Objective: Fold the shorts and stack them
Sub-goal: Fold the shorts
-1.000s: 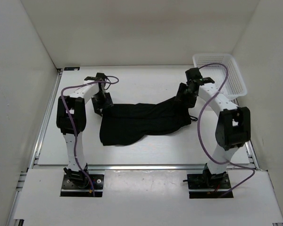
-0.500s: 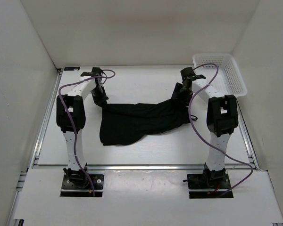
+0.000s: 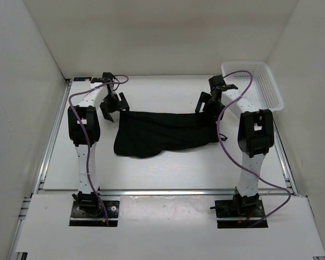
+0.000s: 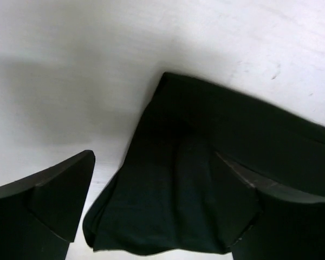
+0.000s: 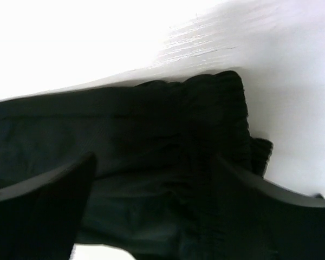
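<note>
Black shorts (image 3: 162, 132) lie spread flat on the tabletop (image 3: 168, 168), mid-workspace, stretched between my two arms. My left fingers (image 4: 49, 200) are wide apart and hold nothing, hanging just above the far left corner of the shorts. My right fingers (image 5: 49, 208) are also apart and empty, over the gathered waistband at the right end. A white basket (image 3: 260, 86) sits in the far right corner, apart from the shorts.

Robotics lab test cell. Indicators: plain white panel walls (image 3: 151, 38) enclosing white table (image 3: 162, 168); aluminium extrusion rail (image 3: 55, 135) along table edge; left arm (image 3: 85, 141), right arm (image 3: 254, 146) bolted to black base plates (image 3: 112, 211); exposed purple cables (image 3: 220, 125).
</note>
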Controlling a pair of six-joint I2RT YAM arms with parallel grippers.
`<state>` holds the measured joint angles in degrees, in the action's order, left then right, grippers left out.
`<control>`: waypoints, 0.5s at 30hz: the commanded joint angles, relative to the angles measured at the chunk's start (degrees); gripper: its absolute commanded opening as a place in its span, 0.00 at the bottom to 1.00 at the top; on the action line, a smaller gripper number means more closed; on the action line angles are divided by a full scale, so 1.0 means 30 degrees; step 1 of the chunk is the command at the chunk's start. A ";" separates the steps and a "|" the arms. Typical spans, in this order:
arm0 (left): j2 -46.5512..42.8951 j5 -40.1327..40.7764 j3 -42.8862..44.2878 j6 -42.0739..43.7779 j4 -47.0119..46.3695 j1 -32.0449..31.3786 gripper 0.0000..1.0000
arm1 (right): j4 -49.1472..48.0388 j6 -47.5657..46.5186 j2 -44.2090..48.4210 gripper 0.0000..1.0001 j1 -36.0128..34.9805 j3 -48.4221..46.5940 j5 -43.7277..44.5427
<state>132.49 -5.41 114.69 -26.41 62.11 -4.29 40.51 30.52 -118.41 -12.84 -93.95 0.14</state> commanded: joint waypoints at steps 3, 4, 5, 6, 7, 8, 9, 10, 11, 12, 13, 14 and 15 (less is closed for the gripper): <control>-0.2176 0.0686 0.0735 0.0160 0.1007 0.0318 1.00 | 0.0207 -0.0827 0.4367 0.97 0.0120 0.0582 0.1445; -0.3137 0.0893 0.0414 0.0336 0.1007 0.0492 1.00 | 0.0207 -0.0829 0.4894 1.00 0.0120 0.1165 0.1621; -0.3697 0.1098 -0.0053 0.0338 0.1007 0.0494 1.00 | 0.0207 -0.0829 0.5944 1.00 0.0120 0.1548 0.1623; -0.4341 0.1100 -0.1392 0.0512 0.0775 0.0668 1.00 | 0.0207 -0.0829 0.6476 1.00 0.0120 0.2016 0.1913; -0.5653 0.1274 -0.2246 0.0514 0.0540 0.0670 1.00 | 0.0207 -0.0829 0.6975 0.98 0.0294 0.2513 0.1916; -0.6420 0.1276 -0.3241 0.0688 0.0277 0.0670 1.00 | 0.0207 -0.0829 0.7908 0.97 0.0296 0.3650 0.1916; -0.7153 0.1276 -0.5310 0.0689 -0.0364 0.0670 1.00 | 0.0207 -0.0829 0.8410 0.97 0.0470 0.4357 0.1916; -0.8523 0.1276 -0.6404 0.0689 -0.0660 0.0670 1.00 | -0.0025 -0.0829 0.9343 0.97 0.0472 0.5060 0.1916; -0.9204 0.0899 -0.7517 0.0689 -0.0953 0.0670 1.00 | -0.0027 -0.0626 0.9817 0.97 0.0849 0.6575 0.1625; -0.9878 0.0489 -0.8601 0.0980 -0.1333 0.0670 0.99 | -0.0520 -0.0624 1.0286 0.97 0.1085 0.7374 0.1246; -1.0465 0.0108 -1.0700 0.0982 -0.2004 0.0670 0.99 | -0.0786 -0.0392 1.0725 0.97 0.1406 0.8136 0.0691; -1.1515 -0.0360 -1.1650 0.0982 -0.2359 0.0670 0.99 | -0.1050 -0.0389 1.1426 0.97 0.2192 0.9565 0.0047; -1.1931 -0.0539 -1.2471 0.0982 -0.2652 0.0670 0.99 | -0.1285 -0.0099 1.1723 0.97 0.2664 1.0246 -0.0684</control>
<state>100.68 -3.99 83.66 -24.62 58.17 -2.07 37.63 29.47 -84.49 -8.64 -69.47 2.33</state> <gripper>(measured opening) 0.990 0.973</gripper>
